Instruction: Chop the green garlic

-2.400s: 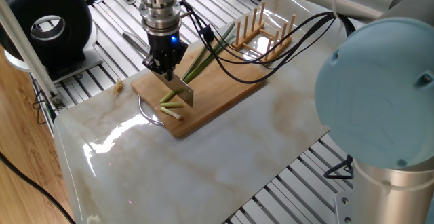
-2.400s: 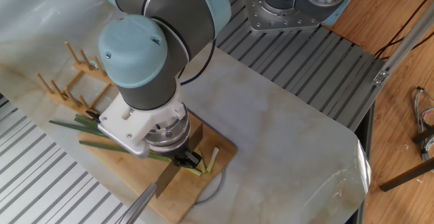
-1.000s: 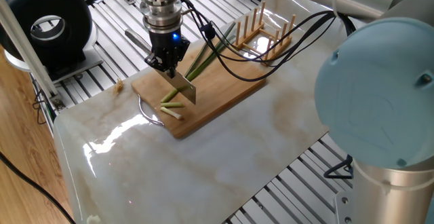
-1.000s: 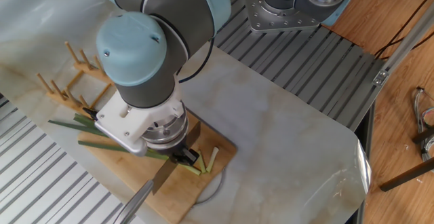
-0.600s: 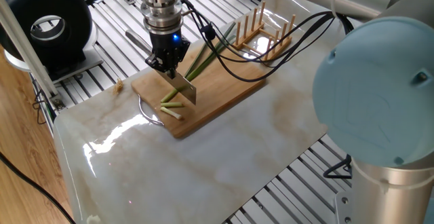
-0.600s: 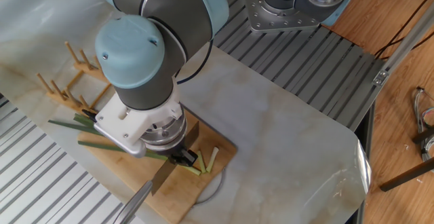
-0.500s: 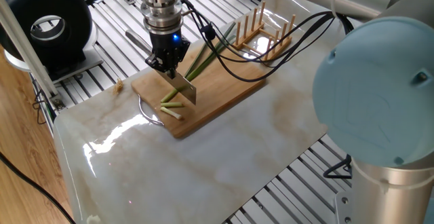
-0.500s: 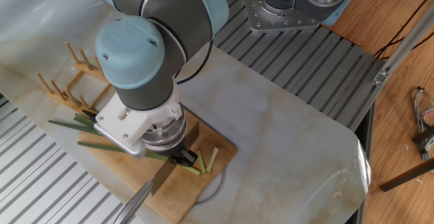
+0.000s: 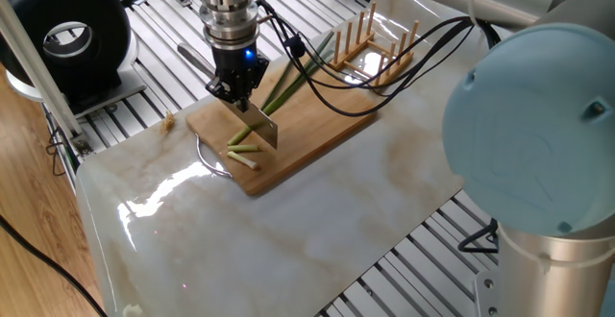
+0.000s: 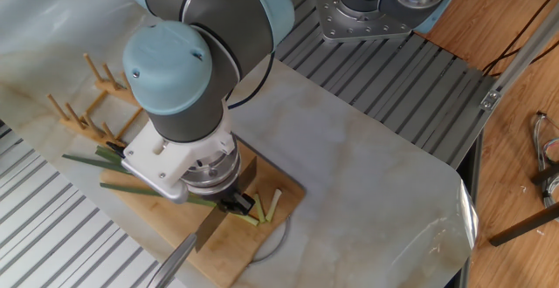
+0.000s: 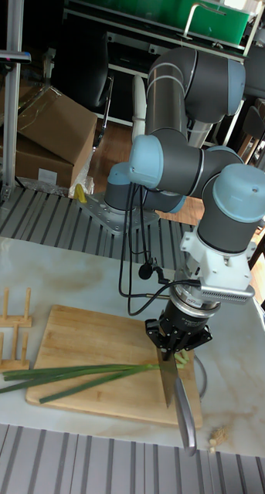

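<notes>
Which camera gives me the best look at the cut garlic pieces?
One fixed view: the cut pieces lie unobstructed on the board beside the knife. The other fixed view shows them partly under the arm. The tall view shows them just below the gripper.

The table [image 9: 317,211] looks like glossy marbled stone, with glare. The board [image 11: 86,340] and peg rack [image 9: 370,43] are matt pale wood. The knife [image 11: 169,378] blade is smooth metal. The arm [image 10: 201,26] shells look like satin plastic.
</notes>
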